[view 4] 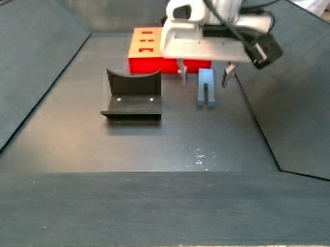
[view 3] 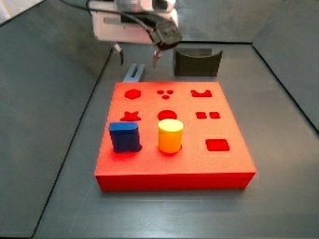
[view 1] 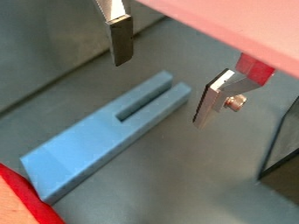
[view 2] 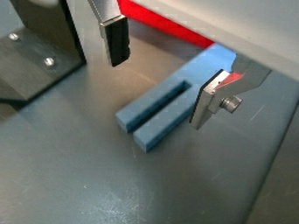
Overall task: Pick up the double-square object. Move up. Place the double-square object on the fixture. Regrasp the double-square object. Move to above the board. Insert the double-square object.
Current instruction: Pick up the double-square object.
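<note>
The gripper hangs with its flat silver fingers spread wide, holding nothing. Below it, the matte blue-grey double-square object lies flat on the dark floor, its groove up, at the red board's 11 o'clock corner

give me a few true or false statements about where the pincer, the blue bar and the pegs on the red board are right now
1. The pincer is open above the double-square object, not gripping it. True.
2. The double-square object stands in the fixture. False: it lies flat on the floor beside the board.
3. A yellow cylinder stands on the board. True.
4. The dark blue peg lies on the floor. False: it stands on the board.
</note>
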